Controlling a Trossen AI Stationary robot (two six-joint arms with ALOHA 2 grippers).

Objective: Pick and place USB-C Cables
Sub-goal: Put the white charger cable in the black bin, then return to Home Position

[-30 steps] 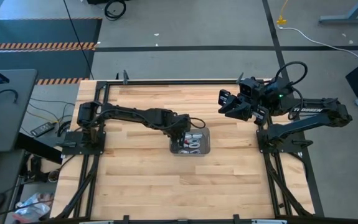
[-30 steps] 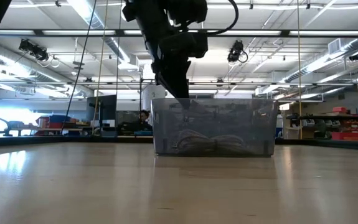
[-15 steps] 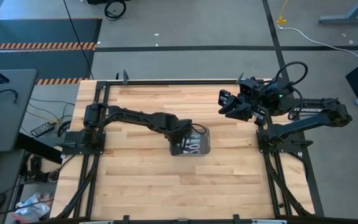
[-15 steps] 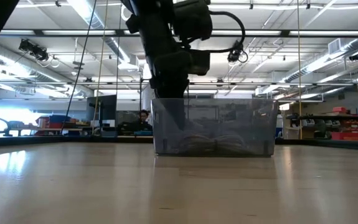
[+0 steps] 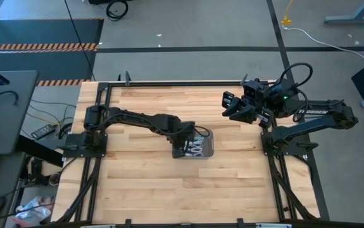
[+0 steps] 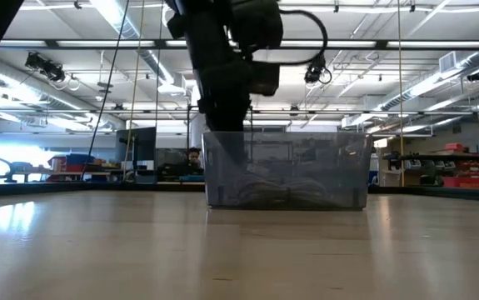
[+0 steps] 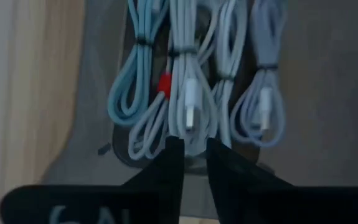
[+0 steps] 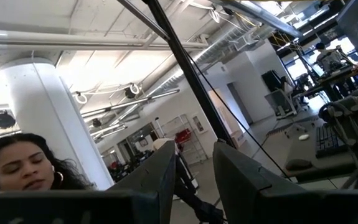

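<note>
A grey see-through tray [image 5: 209, 144] stands at mid-table, its wall [image 6: 322, 167] showing in the low view. Several coiled light-grey USB-C cables [image 5: 198, 150] lie side by side on its floor [image 6: 289, 197]; one bundle [image 7: 142, 93] has a red bit [image 7: 164, 84]. My left gripper [image 5: 187, 147] reaches down into the tray's left part [image 6: 227, 154], opening above the middle bundle [image 7: 191, 106]. My right gripper [image 5: 228, 106] hangs in the air over the table's far right part, fingers a little apart [image 8: 194, 158]. My left gripper [image 7: 195, 146] has nothing between its two fingertips. The fingers come from above, pointing down into the tray. The bundle lies flat on the tray floor among the others.
Bare wooden table [image 5: 144, 183] lies all around the tray, with black frame rails [image 5: 96, 171] along both sides. A person's head [image 8: 17, 168] shows in the right wrist view, and a person [image 6: 192, 158] sits in the room behind the tray.
My left gripper has gone a little further down into the tray, so that it now covers part of the cables. The tray and the right arm have stayed where they were.
</note>
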